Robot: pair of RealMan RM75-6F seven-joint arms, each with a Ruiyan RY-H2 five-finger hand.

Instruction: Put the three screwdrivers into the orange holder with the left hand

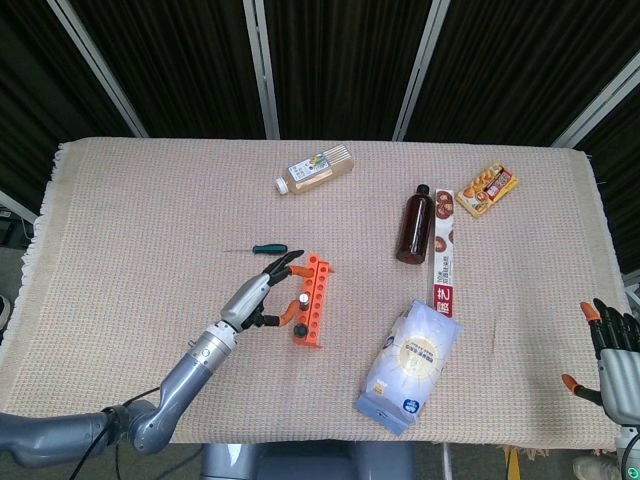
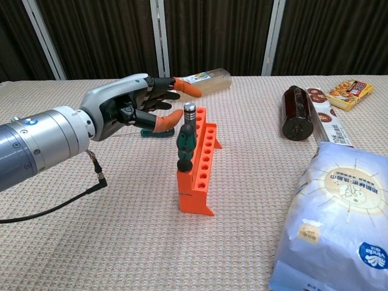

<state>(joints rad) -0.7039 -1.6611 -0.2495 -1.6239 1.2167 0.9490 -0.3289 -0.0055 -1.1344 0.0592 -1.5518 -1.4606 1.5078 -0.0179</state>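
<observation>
L hand (image 1: 262, 292) fingers spread, holding nothing, just left of orange holder (image 1: 312, 300) near worktop (image 1: 150, 220) center-front. Holder carries two screwdrivers upright: green-handled one (image 2: 184, 147) and silver-capped one (image 2: 190, 111); third screwdriver (image 1: 262, 249) lies flat on worktop just behind L hand. R hand (image 1: 610, 355) at front-right corner of worktop, fingers apart, holding nothing.

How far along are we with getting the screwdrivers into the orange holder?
Two look done: a black-and-green-handled screwdriver and a silver-topped one stand upright in the orange plastic holder. The left hand is beside the holder, fingers spread, apparently holding nothing. Left: the green-handled screwdriver lying flat on the beige woven table cover. The right hand sits at the table's edge.
</observation>
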